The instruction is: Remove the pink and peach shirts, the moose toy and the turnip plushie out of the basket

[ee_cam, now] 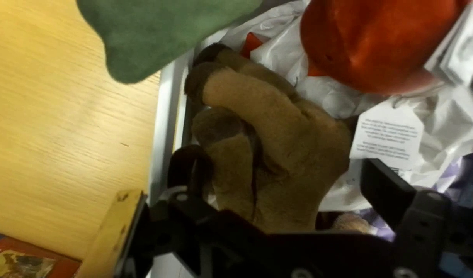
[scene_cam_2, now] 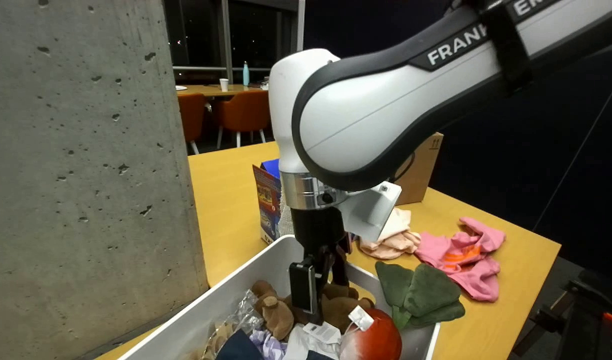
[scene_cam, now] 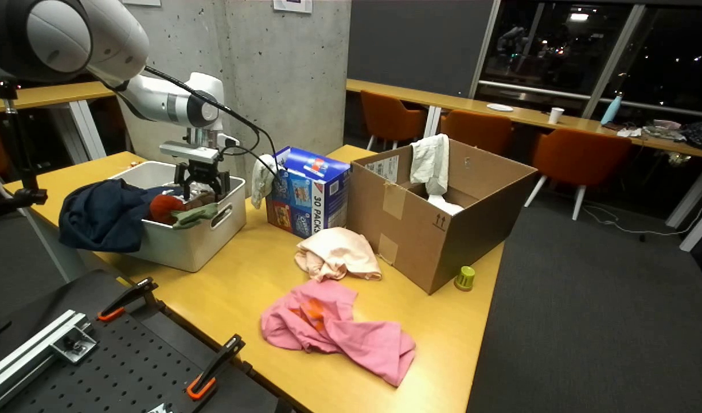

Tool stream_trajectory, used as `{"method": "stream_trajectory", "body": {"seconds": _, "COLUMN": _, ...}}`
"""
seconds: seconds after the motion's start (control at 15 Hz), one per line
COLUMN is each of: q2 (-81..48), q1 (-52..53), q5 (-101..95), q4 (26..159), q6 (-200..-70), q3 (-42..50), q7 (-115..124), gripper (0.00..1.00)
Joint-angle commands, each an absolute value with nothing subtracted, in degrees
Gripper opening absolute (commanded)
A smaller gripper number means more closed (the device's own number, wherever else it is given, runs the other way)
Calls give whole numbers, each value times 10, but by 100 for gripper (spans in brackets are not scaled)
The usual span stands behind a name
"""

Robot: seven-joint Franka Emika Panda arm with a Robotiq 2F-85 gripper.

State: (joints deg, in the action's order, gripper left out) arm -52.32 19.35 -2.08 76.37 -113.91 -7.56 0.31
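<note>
An orange print (scene_cam: 313, 313) marks the pink shirt (scene_cam: 359, 338); the peach shirt (scene_cam: 339, 252) is pale. The turnip plushie (scene_cam_2: 383, 340) fades from red to white, with green leaves (scene_cam_2: 428, 290), and the moose toy (ee_cam: 310, 154) is tan with darker brown tips. The basket (scene_cam: 173, 252) is off-white, the cardboard box (scene_cam: 414, 241) brown, the garment (scene_cam: 107, 212) navy.

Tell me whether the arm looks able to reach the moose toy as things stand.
Likely yes: the open gripper points down into the basket, the moose toy shows between the jaws in the wrist view, and the turnip plushie lies beside it, not over it.
</note>
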Motion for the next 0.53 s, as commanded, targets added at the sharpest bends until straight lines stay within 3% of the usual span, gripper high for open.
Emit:
{"method": "stream_trajectory", "body": {"seconds": 0.0, "q2": -554, "q1": 195, "q5": -34, "q4": 712, "q6": -1101, "q3": -75, "q7": -2, "gripper": 74}}
{"method": "stream_trajectory", "body": {"seconds": 0.47, "q2": -568, "q1": 196, "q5": -33, "q4": 681, "q6": -1082, "q3": -75, "q7": -6, "gripper": 21}}
